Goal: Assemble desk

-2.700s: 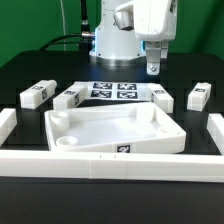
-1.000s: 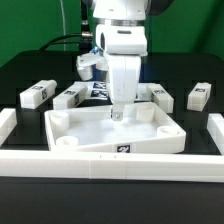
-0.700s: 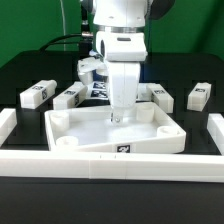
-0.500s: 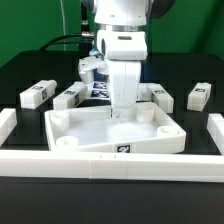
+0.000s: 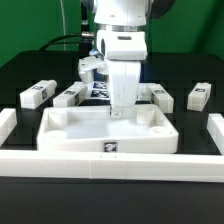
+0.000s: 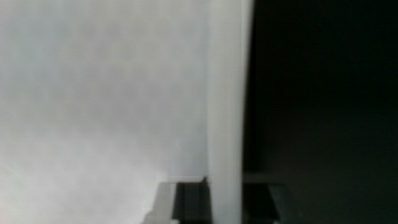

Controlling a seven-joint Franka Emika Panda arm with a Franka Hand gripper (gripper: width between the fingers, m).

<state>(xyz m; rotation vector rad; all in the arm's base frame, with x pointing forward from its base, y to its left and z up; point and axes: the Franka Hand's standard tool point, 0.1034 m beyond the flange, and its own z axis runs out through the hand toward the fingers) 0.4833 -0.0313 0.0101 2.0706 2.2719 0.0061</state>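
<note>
at the centre of the counter, the tabletop (image 5: 75,128) has just been turned. half a second ago it sat skewed, with its front wall angled away from the front border rail (image 5: 50,165). now that wall runs parallel to the rail and lies just beside it, and the tag on the wall has shifted toward the exterior view's left. judgement: this is the squaring step. the tabletop is being set against the rail as a fixed reference before any leg is fitted.

the jaws stand at the middle of the tabletop's far rim, pointing straight down. they appear closed across that rim, one finger inside the tray and one outside. the fingertips are small in the exterior view, so this reading is not certain. the wrist view agrees with it: a pale strip of the tabletop (image 6: 107,100) rim runs toward the fingers, with dark counter (image 6: 329,100) beyond.

the four leg blocks (image 5: 37,94) (image 5: 70,96) (image 5: 160,96) (image 5: 199,95) lie loose behind the tabletop, none yet attached.
</note>
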